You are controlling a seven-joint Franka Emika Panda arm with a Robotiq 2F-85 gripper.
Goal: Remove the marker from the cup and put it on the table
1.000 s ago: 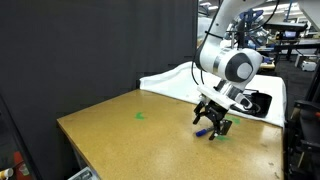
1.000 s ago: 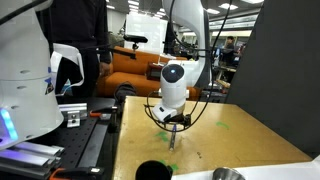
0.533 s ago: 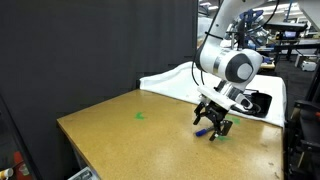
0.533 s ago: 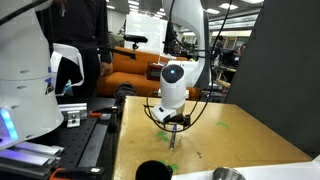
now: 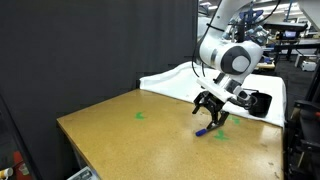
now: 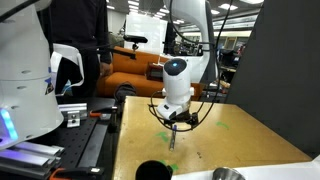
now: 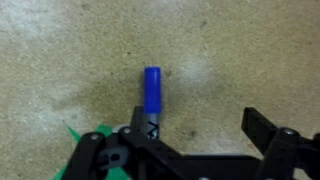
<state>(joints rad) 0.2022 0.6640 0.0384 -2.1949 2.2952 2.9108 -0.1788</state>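
Observation:
The blue marker (image 5: 204, 131) lies flat on the tan speckled table (image 5: 120, 130), beside a green tape mark. My gripper (image 5: 212, 108) hangs just above it, open and empty. In the wrist view the marker (image 7: 152, 95) lies on the table (image 7: 240, 60), its near end by the left finger, and the jaws (image 7: 197, 135) are spread wide with nothing between them. In an exterior view the marker (image 6: 172, 140) shows under the gripper (image 6: 178, 118). The black cup (image 6: 152, 171) sits at the bottom edge of that view, apart from the gripper.
A shiny metal bowl (image 6: 228, 174) sits at the table's near edge beside the cup. The black cup sits on the white curved surface (image 5: 170, 80) behind the gripper. Green tape marks (image 5: 140, 115) dot the table. A dark curtain stands behind the table.
The gripper has lifted a little off the table. The marker, earlier between the fingers, now lies free on the tabletop below it.

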